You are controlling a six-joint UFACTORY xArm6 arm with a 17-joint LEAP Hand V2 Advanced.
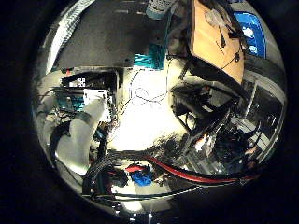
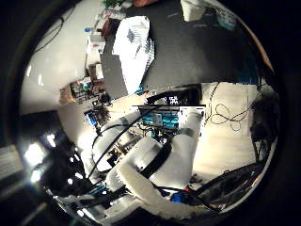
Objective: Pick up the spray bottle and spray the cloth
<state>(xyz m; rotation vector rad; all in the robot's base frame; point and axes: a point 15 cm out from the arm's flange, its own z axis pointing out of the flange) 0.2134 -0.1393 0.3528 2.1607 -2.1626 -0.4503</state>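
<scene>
White arm segments [image 2: 155, 160] of the robot fill the nearest part of the thumb-side view, rising from a base [image 2: 169, 115] mounted at the edge of a dark table [image 2: 197, 52]. On that table lies a white cloth [image 2: 134, 44], crumpled and spread near one edge; a pale container [image 2: 193, 9], possibly the spray bottle, stands at the far edge, well apart from the cloth, though its identity cannot be confirmed. Beside the table, a light floor [image 1: 149, 121] carries loose clutter: a wooden board [image 1: 217, 42] on a dark frame and a blue object [image 1: 141, 177] near the arm; a teal patch is on the corner of the table. No part of the hand's fingers is identifiable in either view, so their spread cannot be told, nor their position relative to the bottle.
</scene>
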